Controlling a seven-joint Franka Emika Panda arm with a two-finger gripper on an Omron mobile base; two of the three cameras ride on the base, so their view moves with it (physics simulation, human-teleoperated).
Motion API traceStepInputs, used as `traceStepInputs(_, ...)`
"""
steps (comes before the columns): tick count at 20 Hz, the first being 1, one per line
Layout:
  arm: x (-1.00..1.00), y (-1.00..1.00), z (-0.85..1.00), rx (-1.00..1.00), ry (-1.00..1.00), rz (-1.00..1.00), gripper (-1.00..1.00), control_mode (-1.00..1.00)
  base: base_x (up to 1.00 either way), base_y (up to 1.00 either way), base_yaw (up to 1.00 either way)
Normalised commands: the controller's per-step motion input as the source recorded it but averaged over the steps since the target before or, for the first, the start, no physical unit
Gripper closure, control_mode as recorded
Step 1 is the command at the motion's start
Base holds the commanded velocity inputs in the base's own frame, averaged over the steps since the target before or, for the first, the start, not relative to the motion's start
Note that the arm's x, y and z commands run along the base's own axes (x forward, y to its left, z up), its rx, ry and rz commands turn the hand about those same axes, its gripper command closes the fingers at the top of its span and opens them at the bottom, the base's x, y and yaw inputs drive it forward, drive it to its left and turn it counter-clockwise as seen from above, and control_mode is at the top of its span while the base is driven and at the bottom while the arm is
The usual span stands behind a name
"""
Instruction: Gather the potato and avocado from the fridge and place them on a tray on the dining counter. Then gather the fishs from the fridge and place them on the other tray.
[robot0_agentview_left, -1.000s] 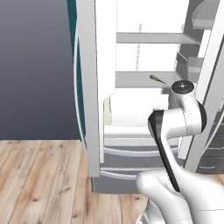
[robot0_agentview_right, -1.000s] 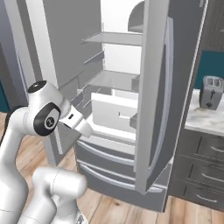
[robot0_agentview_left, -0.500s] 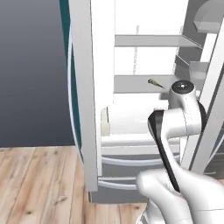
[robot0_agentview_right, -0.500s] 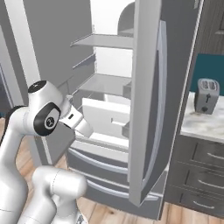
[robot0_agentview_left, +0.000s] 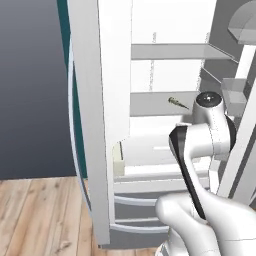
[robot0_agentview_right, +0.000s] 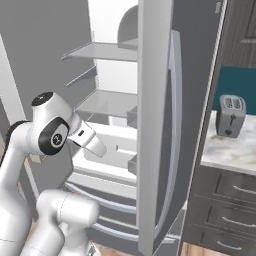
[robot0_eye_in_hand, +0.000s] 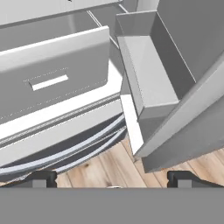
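Presently the fridge (robot0_agentview_left: 100, 125) stands open; one fish (robot0_agentview_left: 177, 103) lies on a fridge shelf, and the end effector (robot0_eye_in_hand: 112, 178) is wide and empty.

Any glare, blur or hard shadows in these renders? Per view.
Left base view: flat, bright fridge interior, no glare; the small fish on the shelf is tiny and soft. Right base view: even light, toaster slightly blurry. Hand view: soft shading in the door bin, no hard shadows.

Silver two-slot metal toaster (robot0_agentview_right: 229, 115) upright on grey-white marbled countertop (robot0_agentview_right: 227, 151), above dark grey drawer cabinets (robot0_agentview_right: 222, 206). Teal wall panel (robot0_agentview_right: 239, 82) behind. Light wooden plank floor (robot0_agentview_left: 37, 215) below, plain grey wall (robot0_agentview_left: 30, 85) at left.
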Motion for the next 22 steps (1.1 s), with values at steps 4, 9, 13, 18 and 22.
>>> traceStepInputs(4, 0.0, 0.0, 0.0, 0.0, 0.0, 0.0, -1.0, 1.0, 0.46, 0.04, -0.11)
traceStepInputs(9, 0.0, 0.0, 0.0, 0.0, 0.0, 0.0, -1.0, 1.0, 0.28, 0.07, -0.1)
traceStepInputs(13, 0.0, 0.0, 0.0, 0.0, 0.0, 0.0, -1.0, 1.0, 0.07, 0.12, -0.11)
traceStepInputs(18, 0.0, 0.0, 0.0, 0.0, 0.0, 0.0, -1.0, 1.0, 0.12, 0.15, -0.11)
traceStepInputs(22, 0.0, 0.0, 0.0, 0.0, 0.0, 0.0, -1.0, 1.0, 0.23, 0.2, -0.08)
